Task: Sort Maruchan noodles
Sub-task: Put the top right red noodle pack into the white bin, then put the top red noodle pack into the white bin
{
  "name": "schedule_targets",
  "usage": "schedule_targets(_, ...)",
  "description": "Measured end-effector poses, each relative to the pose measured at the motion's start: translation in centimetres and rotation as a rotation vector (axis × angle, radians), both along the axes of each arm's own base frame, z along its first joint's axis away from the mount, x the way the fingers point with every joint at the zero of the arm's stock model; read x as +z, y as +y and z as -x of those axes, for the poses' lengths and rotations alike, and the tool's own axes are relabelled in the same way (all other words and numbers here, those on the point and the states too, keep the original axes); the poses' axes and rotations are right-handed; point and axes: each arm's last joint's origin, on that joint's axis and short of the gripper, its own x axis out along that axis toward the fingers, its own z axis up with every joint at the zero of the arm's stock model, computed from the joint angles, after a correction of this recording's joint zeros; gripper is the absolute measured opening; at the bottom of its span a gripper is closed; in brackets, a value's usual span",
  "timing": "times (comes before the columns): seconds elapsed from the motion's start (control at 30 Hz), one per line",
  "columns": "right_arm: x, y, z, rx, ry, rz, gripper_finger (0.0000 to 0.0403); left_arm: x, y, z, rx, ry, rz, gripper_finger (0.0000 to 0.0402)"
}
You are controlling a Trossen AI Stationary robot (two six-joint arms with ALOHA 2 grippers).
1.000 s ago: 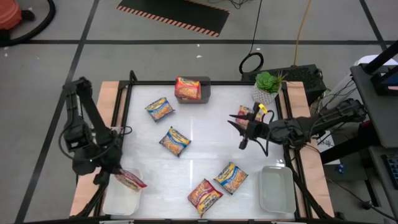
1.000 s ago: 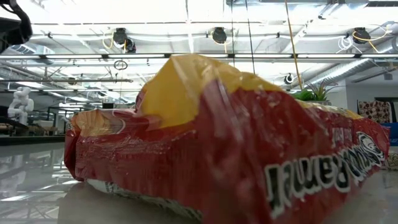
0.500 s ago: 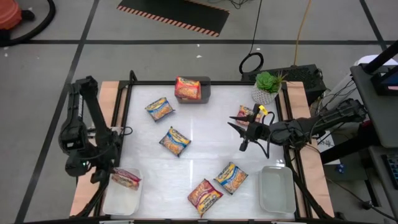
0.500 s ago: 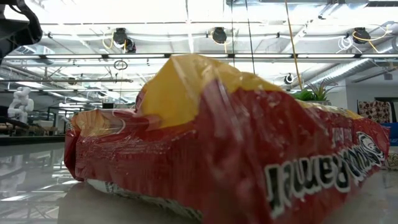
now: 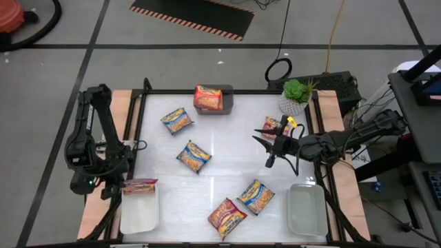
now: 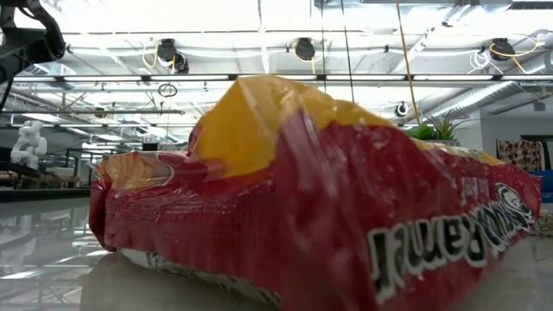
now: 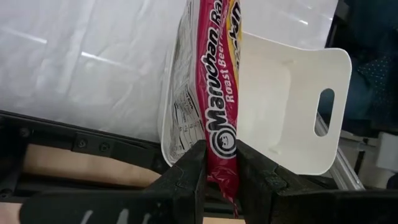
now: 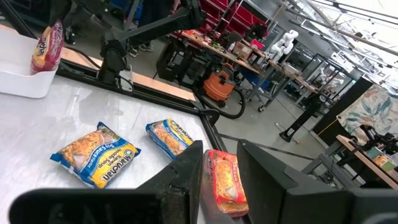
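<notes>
1. The left gripper [image 7: 216, 171] has its two dark fingers [image 7: 186, 174] pinched on the narrow end of a maroon roast-beef packet [image 7: 217, 87]. In the high view this gripper [image 5: 117, 184] sits at the table's left edge, with the packet [image 5: 140, 185] lying crosswise over the far rim of the left white tray [image 5: 140, 213].
2. The held packet stands on edge between the fingers, its long axis running straight out from the jaws toward the tray [image 7: 280, 112].
3. The right gripper [image 5: 270, 146] hovers over the right half of the table, fingers [image 8: 186, 168] only a little apart. They grip nothing.
4. A red packet [image 5: 274, 126] lies just beside the right gripper, near the potted plant [image 5: 297, 93].
5. The table's black frame [image 5: 135, 117] runs close along the left gripper's side; the white tabletop [image 5: 227, 155] lies bare in the middle.
6. Loose packets: two blue-and-yellow ones [image 5: 178, 120] [image 5: 193, 156] left of centre, another [image 5: 256, 196] and a red one [image 5: 227, 215] near the front, all lying flat and skewed.
7. One red packet [image 5: 207, 98] rests in the grey bin [image 5: 228, 102] at the far edge.
8. The right white tray [image 5: 306, 210] sits at the front right corner.
</notes>
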Motion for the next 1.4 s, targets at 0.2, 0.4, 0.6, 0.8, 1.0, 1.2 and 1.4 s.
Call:
schedule_targets(0.2,0.0,0.0,0.0,-0.002,-0.006,-0.013,0.0095,-0.3,-0.6,-0.1,0.013,-0.009,-0.035,0.0076)
schedule_targets(0.4,0.0,0.0,0.0,-0.002,-0.006,-0.013,0.0095,-0.8,-1.4,-0.1,0.002,0.055,-0.069,0.0098)
schedule_targets(0.6,0.0,0.0,0.0,-0.001,-0.012,-0.030,0.0095,-0.3,-2.3,-0.1,0.044,0.099,0.078,0.0152)
schedule_targets(0.8,-0.3,0.1,-0.3,0.005,-0.017,-0.068,0.0095,0.3,-2.2,-0.5,0.067,0.096,0.172,0.0177)
schedule_targets(1.0,-1.1,0.5,-1.2,0.104,0.003,-0.150,0.0095,0.1,-1.5,-1.3,0.113,0.050,0.114,0.0177)
schedule_targets(1.2,-1.5,0.5,-1.6,0.085,0.015,-0.165,0.0095,-0.1,-0.7,-2.1,0.145,0.017,0.034,0.0177)
schedule_targets(1.4,-1.5,0.2,-1.7,0.068,0.004,-0.193,0.0095,-0.2,0.0,-3.2,0.204,-0.008,-0.007,0.0177)
